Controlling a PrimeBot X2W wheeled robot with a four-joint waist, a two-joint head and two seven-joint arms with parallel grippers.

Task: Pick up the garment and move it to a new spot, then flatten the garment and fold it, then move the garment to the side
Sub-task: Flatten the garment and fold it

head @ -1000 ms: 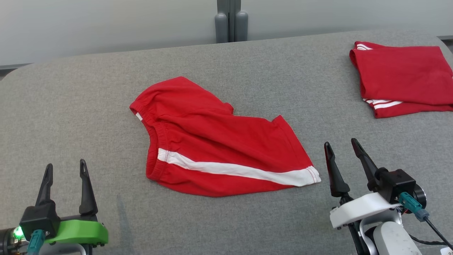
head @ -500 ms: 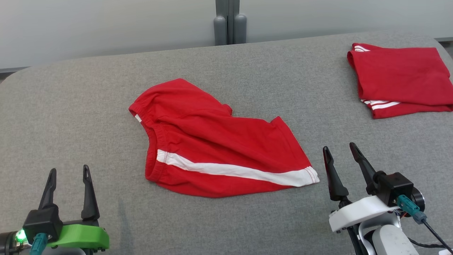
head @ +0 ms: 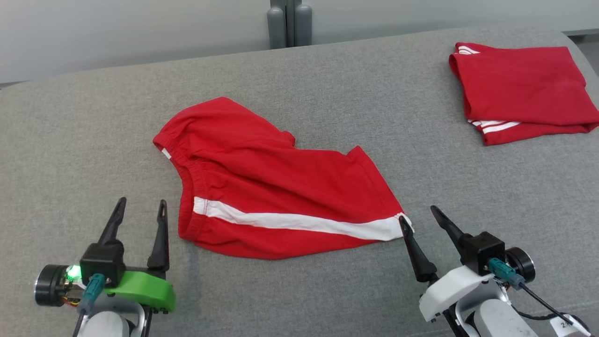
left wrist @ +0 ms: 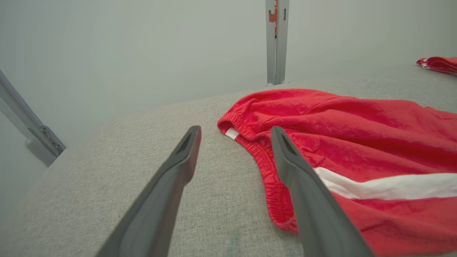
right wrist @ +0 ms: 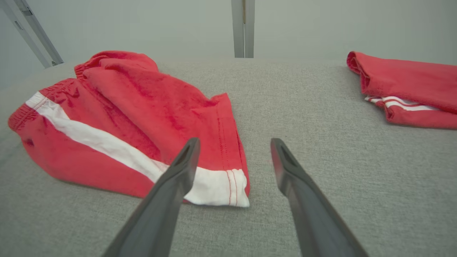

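On the grey bench [head: 70, 140], seen from the head, the red garment [head: 281, 187] lay near the middle, a bit crumpled. Its long side ran from left to right. The stretchy waistband [head: 199, 185] pointed left and the leg hem [head: 379, 185] pointed right. Our left fingers [head: 160, 234] stood wide apart and held nothing, just beside the waistband end. Our right fingers [head: 414, 250] were wide apart and empty too. One tip sat at the hem's white corner, but we could not tell if it touched. A folded red cloth [head: 519, 89] sat well apart at the back right.

Along the left wrist view, the waistband lay just past one finger, and the white stripe [left wrist: 385, 185] ran off to the right.

Along the right wrist view, the white corner sat by one finger tip, with the hem showing between the two fingers and bare bench only in the right part of the gap.

We judged this was the first step, the pick-up, not yet done. Next, both pairs of fingers would need to go down onto the two ends and pinch the cloth.
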